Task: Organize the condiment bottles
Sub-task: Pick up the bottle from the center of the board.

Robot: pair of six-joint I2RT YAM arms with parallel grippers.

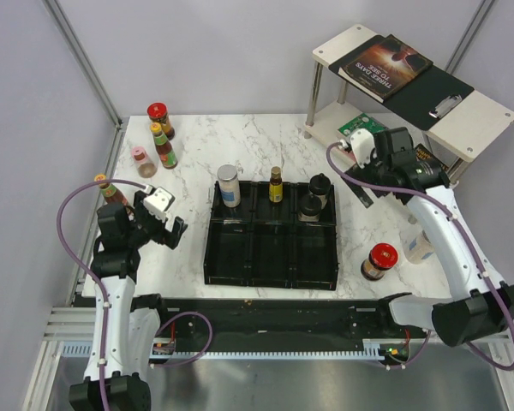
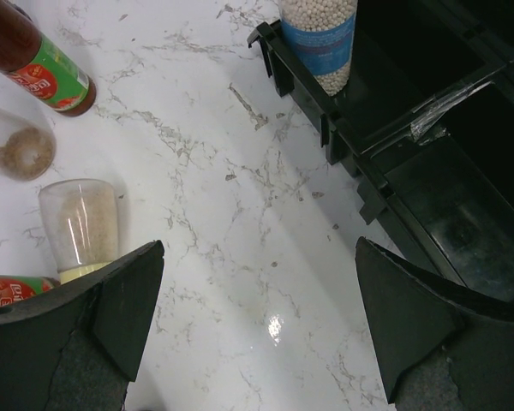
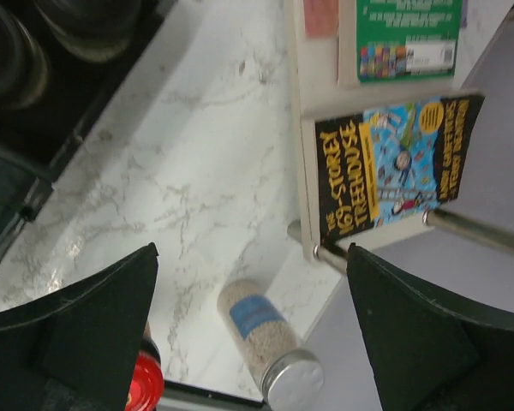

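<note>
Gaping empty, the left gripper (image 2: pixel 257 255) hangs beside a clear pale-powder jar (image 2: pixel 79 227); the right gripper (image 3: pixel 250 250), equally spread, views a silver-lidded jar (image 3: pixel 261 332) that the top view half-hides.

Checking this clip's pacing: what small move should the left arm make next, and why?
Probably slide the left gripper sideways over the powder-filled shaker: its jaws are open over the marble tabletop, the shaker sits just beside one finger, and the black tray has free compartments.
</note>
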